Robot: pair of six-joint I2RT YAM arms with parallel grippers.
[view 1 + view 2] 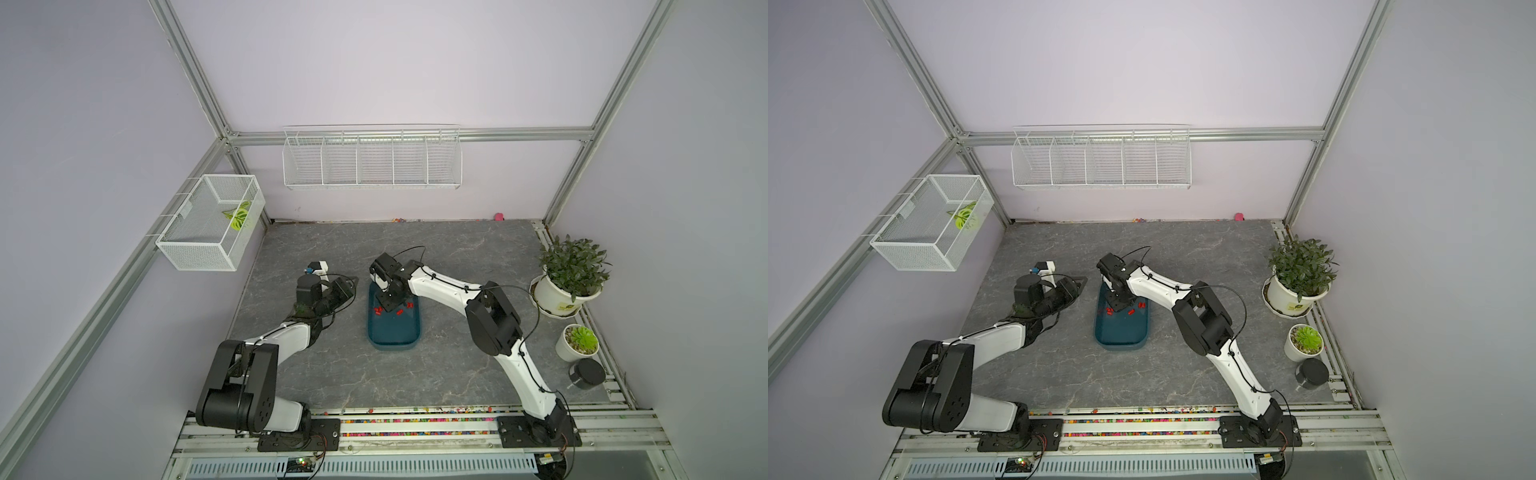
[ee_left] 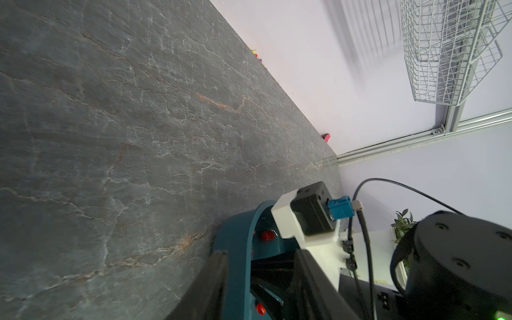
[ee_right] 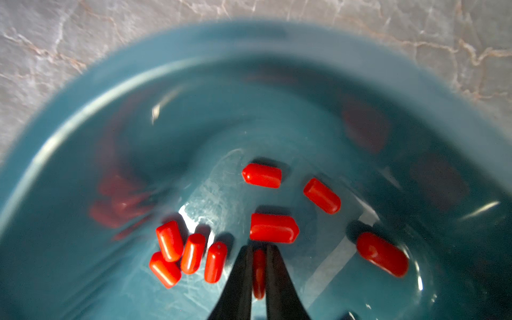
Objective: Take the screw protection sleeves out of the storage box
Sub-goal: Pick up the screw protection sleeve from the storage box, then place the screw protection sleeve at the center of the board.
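Robot lab cell: aluminium frame (image 1: pixel 519 134), bolted arms (image 1: pixel 440 287)

Glossy red screw protection sleeves (image 3: pixel 274 227) lie on their sides, clustered at the twelve-o'clock end of the dark teal storage box (image 1: pixel 395 331); one sits pinched in the right gripper (image 3: pixel 259 252).

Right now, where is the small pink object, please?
In both top views, the pink object lies against the back wall at the table's far edge, toward the robot's right.
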